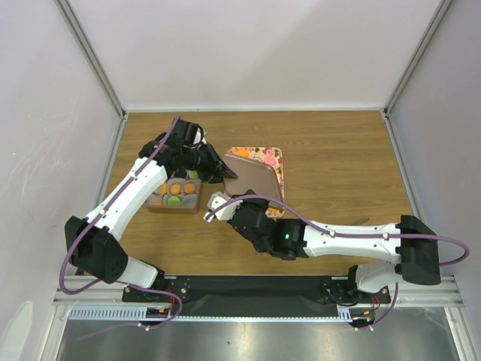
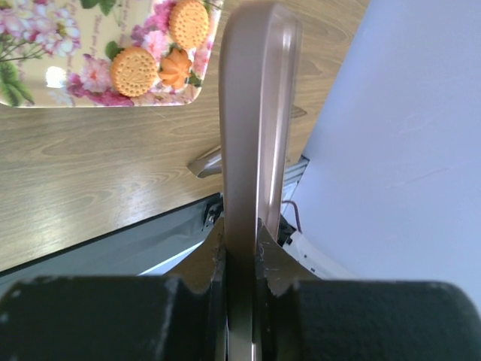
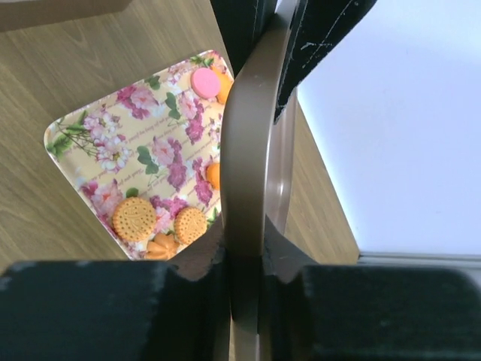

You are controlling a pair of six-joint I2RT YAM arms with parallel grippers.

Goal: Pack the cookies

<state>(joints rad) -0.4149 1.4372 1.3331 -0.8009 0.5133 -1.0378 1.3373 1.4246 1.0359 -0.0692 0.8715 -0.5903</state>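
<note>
Both grippers are shut on the grey-brown metal lid, held tilted above the floral tray. My left gripper pinches its left edge and my right gripper its near edge. The lid shows edge-on in the left wrist view, between that gripper's jaws, and in the right wrist view, between its jaws. Cookies lie on the tray: a pink one, an orange one and tan biscuits. The open tin holds orange and green cookies.
The tin stands left of the tray, under my left forearm. The tray's near corner shows in the left wrist view with two biscuits. White walls close the table on the left, back and right. The lid hides much of the tray from above.
</note>
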